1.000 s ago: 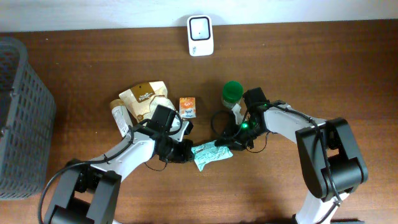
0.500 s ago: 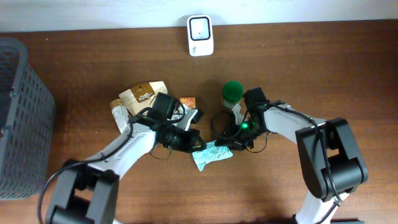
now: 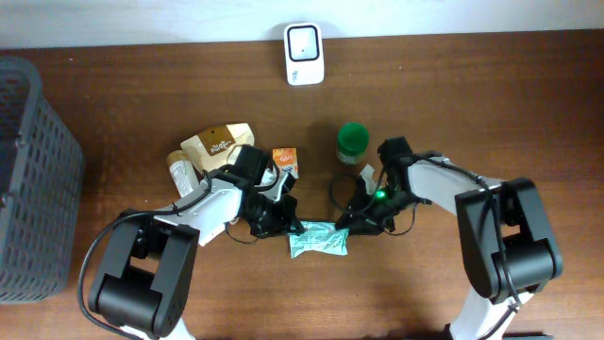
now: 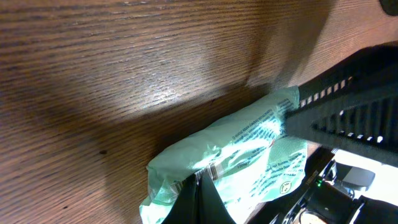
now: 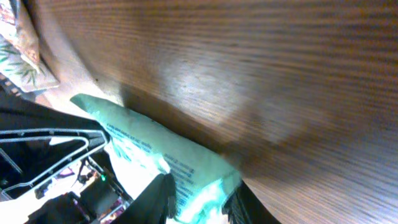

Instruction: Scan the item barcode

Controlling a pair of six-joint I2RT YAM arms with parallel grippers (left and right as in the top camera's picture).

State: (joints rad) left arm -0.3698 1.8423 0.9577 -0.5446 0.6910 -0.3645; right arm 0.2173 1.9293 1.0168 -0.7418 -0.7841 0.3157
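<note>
Packet (image 3: 319, 242): one, mint green, flat on the wood at mid-table, a bit toward the front, long side running left-right. It lies between the two arms.

Left gripper (image 3: 288, 226): fingers pressed together, pinching the packet's left end; the wrist view shows the dark tips meeting over the crinkled edge. Right gripper (image 3: 348, 223): fingers narrow, one either side of the packet's right end, film bunched between them.

Edges: the table's back edge runs along the white wall. One scanner (image 3: 304, 41), white, sits just short of that edge, well apart from the packet, with bare wood between them. One grey basket (image 3: 33, 179) fills the left edge.

Clutter sits behind and left of the packet, near the left arm:
- one brown pouch (image 3: 219, 144)
- one jar (image 3: 179, 172), lying just left of the pouch
- one orange sachet (image 3: 285, 161)

One green-capped bottle (image 3: 353, 142) stands behind the right gripper, near that arm's wrist.

Open room: wide bare wood across the right half of the table, and a strip in front of the packet. A bare lane also runs back toward the scanner between the sachet and the bottle. Two arms in all, both bent in toward the centre.
</note>
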